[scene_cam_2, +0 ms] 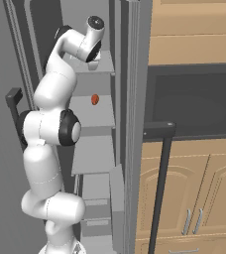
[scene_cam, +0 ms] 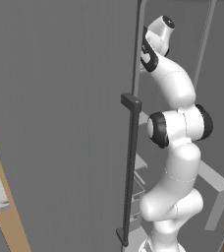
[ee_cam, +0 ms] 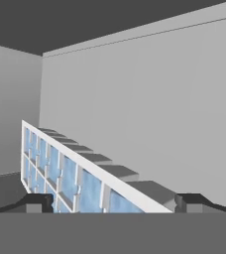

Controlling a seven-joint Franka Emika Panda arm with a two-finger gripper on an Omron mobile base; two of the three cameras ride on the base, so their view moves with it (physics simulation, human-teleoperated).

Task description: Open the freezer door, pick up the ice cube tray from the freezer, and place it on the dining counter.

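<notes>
Grey freezer (ee_cam: 149, 99) walls surrounded my camera in the hand view, with a dark ceiling above. Nearest the lens, the hand (ee_cam: 112, 202) was spread wide and released, one dark fingertip (ee_cam: 35, 202) on each side of the ice cube tray (ee_cam: 70, 171). I could not tell whether the tips touched it. That white tray, with pale blue cells, sat tilted across the frame inside the freezer, running back toward the left wall. From the left base view, I saw the closed door (scene_cam: 60, 123) beside the open freezer, its long black bar handle (scene_cam: 129, 167) upright, and my white arm reaching past its edge. From the right base view, pale shelves (scene_cam_2: 92, 111) stepped upward, one carrying a small orange item (scene_cam_2: 94, 99). Tan cabinets (scene_cam_2: 194, 188) stood to the right.
</notes>
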